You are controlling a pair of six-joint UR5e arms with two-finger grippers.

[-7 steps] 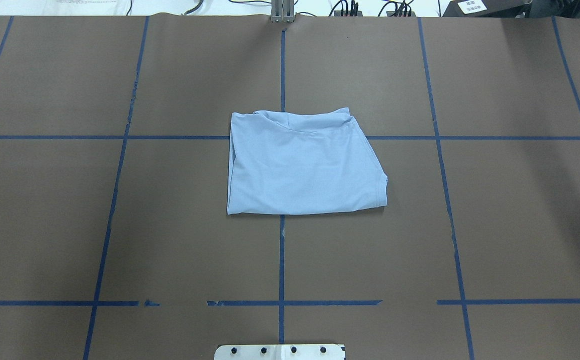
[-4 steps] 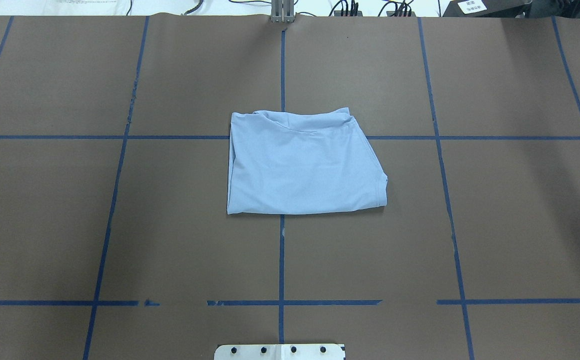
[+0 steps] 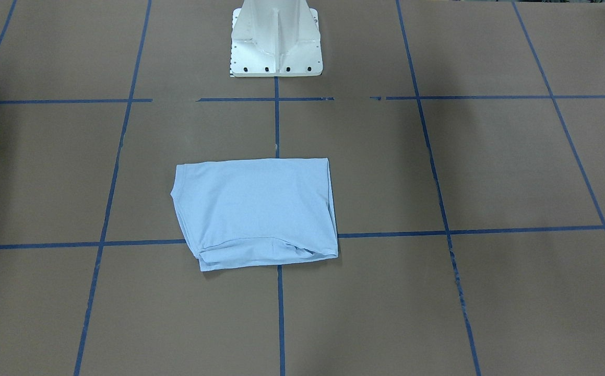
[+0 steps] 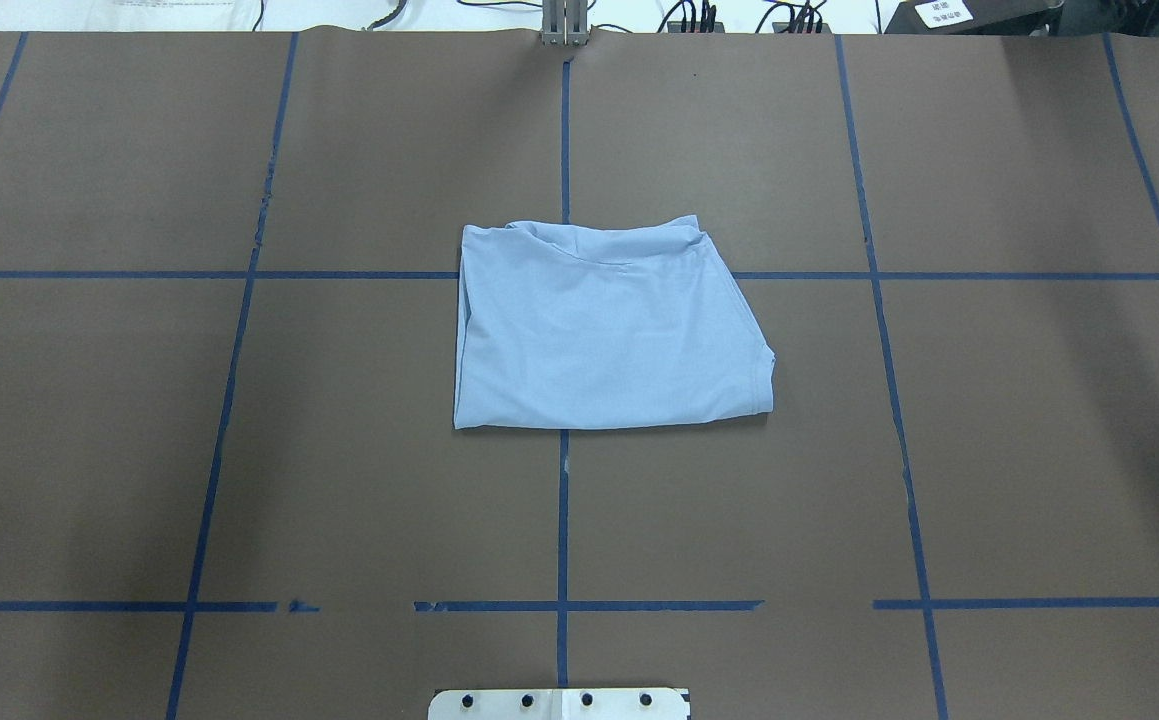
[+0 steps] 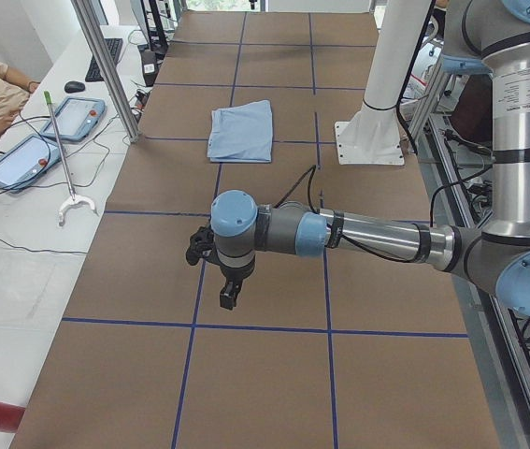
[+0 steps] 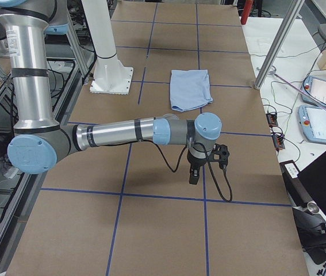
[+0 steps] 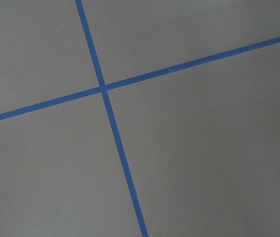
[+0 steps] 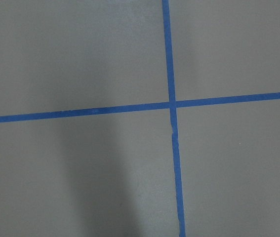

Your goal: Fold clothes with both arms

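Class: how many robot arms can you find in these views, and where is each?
2. The left arm stretches over the left end of the table; the right arm stretches over its right end. Both are away from the folded T-shirt.

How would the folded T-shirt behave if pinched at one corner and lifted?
The folded T-shirt would probably droop and unfold: its layers lie loose, with soft wrinkles at the far edge. Thin flat fabric, so likely light. Pushed, it may bunch on the matte brown paper.
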